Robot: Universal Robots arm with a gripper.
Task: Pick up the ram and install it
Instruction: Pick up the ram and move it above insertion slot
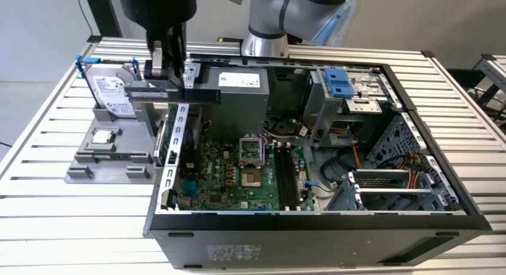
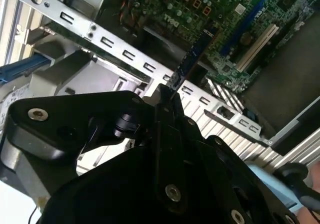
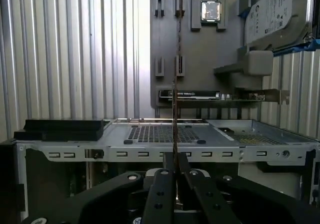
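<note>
Over the case wall (image 1: pixel 181 125), the tool (image 1: pixel 170 78) clamps one ram (image 1: pixel 180 96).

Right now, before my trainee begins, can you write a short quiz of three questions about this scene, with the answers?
1. True or false: the memory stick already sits in a slot of the green board.
2. What do the jaws of the gripper hold? A) nothing B) the memory stick C) a screw
3. Fill in: on the gray holder, the ___ stands on edge, while the square chip lies flat.

Key: 1 false, it is held above the case's edge; 2 B; 3 hard drive.
</note>
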